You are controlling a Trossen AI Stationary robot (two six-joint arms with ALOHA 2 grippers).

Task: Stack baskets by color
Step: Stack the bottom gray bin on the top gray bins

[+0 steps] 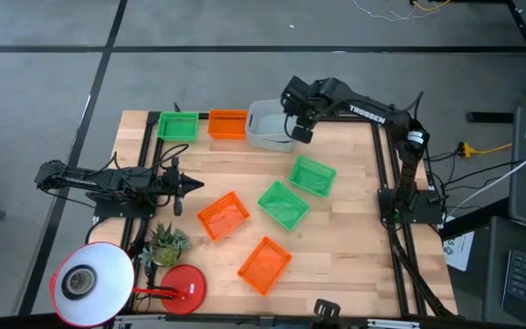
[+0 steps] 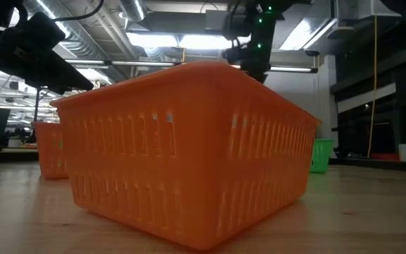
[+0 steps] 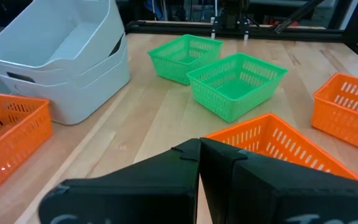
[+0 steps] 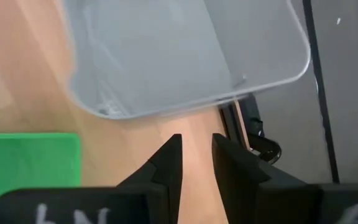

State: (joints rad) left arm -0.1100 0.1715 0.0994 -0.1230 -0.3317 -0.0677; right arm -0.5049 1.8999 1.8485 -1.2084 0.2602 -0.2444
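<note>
Stacked grey baskets (image 1: 268, 126): light, stiff, smooth-walled, best pinched by the rim; right gripper (image 1: 300, 133) fingers apart and empty, left gripper (image 1: 193, 185) closed.

free: table (image 1: 354, 247) right edge, bare wood | blocked: middle, loose green baskets (image 1: 298, 190) and orange baskets (image 1: 243, 239)

green baskets (image 1: 284, 205): bright green, slotted walls
orange baskets (image 1: 223, 217): red-orange, slotted walls
grey baskets (image 1: 270, 126): light grey, plain
table (image 1: 354, 228): pale wood grain
</note>
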